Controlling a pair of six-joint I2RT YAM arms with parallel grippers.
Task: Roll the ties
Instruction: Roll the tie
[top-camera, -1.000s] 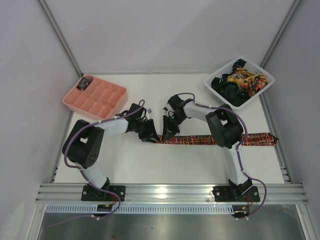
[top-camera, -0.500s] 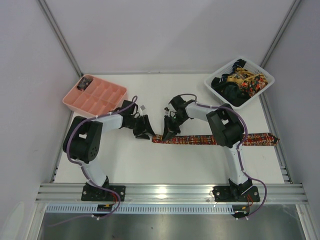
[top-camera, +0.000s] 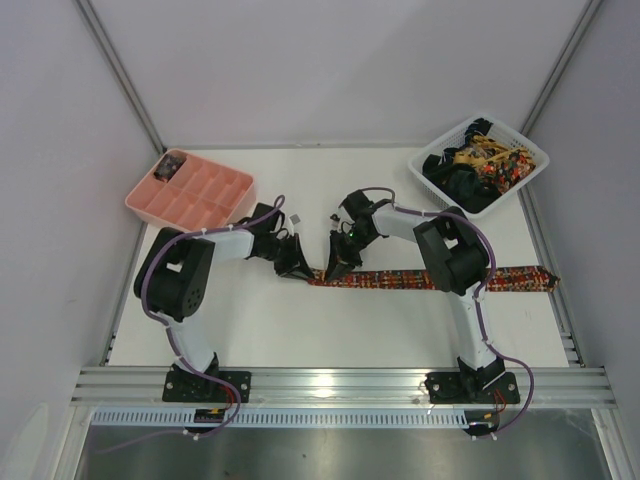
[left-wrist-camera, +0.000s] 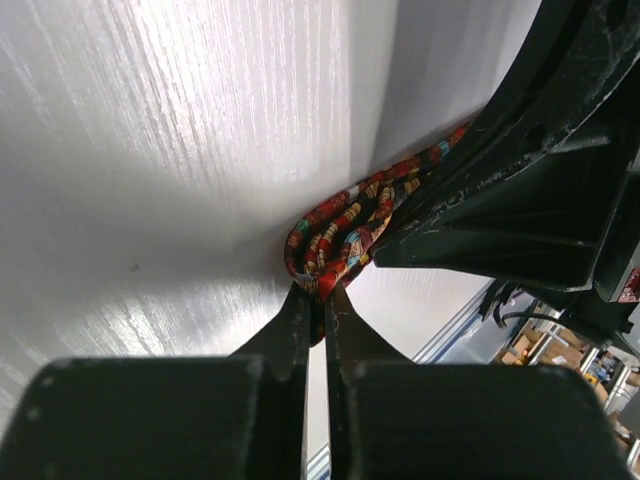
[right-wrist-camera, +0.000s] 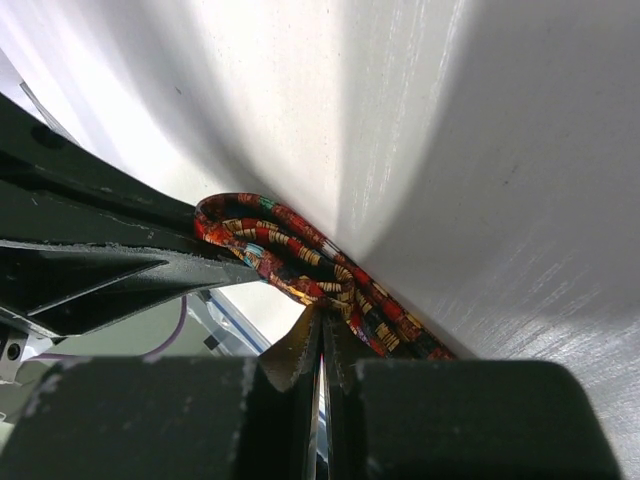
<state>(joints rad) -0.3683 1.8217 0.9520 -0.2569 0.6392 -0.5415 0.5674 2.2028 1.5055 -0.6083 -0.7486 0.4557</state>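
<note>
Patterned tie (top-camera: 410, 280) lies flat on the white table (top-camera: 300, 325), running straight left to right across the middle. Its far end reaches the table's right edge. Its near-left end is folded back on itself into a small loop, a couple of layers thick in both wrist views.

My left gripper (top-camera: 297, 267) sits at that looped end, coming in from the left. Fingers pressed nearly together, only a thin slit between them, pinching the outer curve of the loop at the tips.

My right gripper (top-camera: 336, 266) is just beside it on the other side of the loop, tips down at the table. Fingers closed tight, nipping the edge of the tie where the fold starts. The two grippers are very close, each one's black body filling a side of the other's wrist view; cannot tell if they touch.

The right arm crosses over the middle part of the tie in the top view and hides a stretch of it.

More ties (top-camera: 478, 160) are piled in the white basket (top-camera: 520, 186) at the far right corner, tangled, yellow, red and black.

Pink tray (top-camera: 165, 218) sits at the far left, a small dark bundle (top-camera: 171, 166) in its far corner compartment, too small to identify.
</note>
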